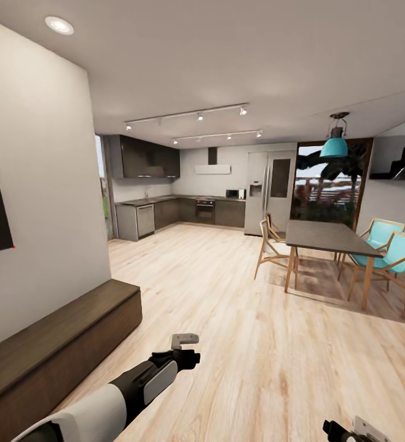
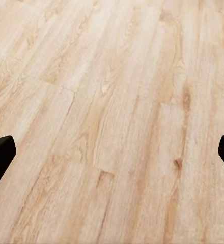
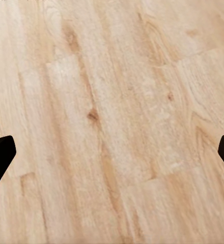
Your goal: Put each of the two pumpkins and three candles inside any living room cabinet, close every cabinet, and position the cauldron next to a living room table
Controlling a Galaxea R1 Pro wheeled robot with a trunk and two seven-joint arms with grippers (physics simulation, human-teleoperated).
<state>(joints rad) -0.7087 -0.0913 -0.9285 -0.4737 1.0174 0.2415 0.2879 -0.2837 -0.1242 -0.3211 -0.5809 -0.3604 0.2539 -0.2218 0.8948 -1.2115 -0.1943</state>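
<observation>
Wide plank floor [image 1: 227, 294] lies open ahead. The low dark cabinet [image 1: 55, 344] runs along the left wall, drawers closed. Dining table [image 1: 325, 236] with 4 chairs stands right. Left gripper [image 2: 112, 152] and right gripper [image 3: 112, 152] both hang spread, empty, over the floor.

Floor [image 1: 227, 294]: pale wood planks, visible grain and knots, soft satin sheen. Cabinet [image 1: 55, 344]: dark brown wood, matt. Dining table [image 1: 325, 236]: matt dark top, wooden legs. Fridge [image 1: 270, 190]: brushed-metal look.
</observation>
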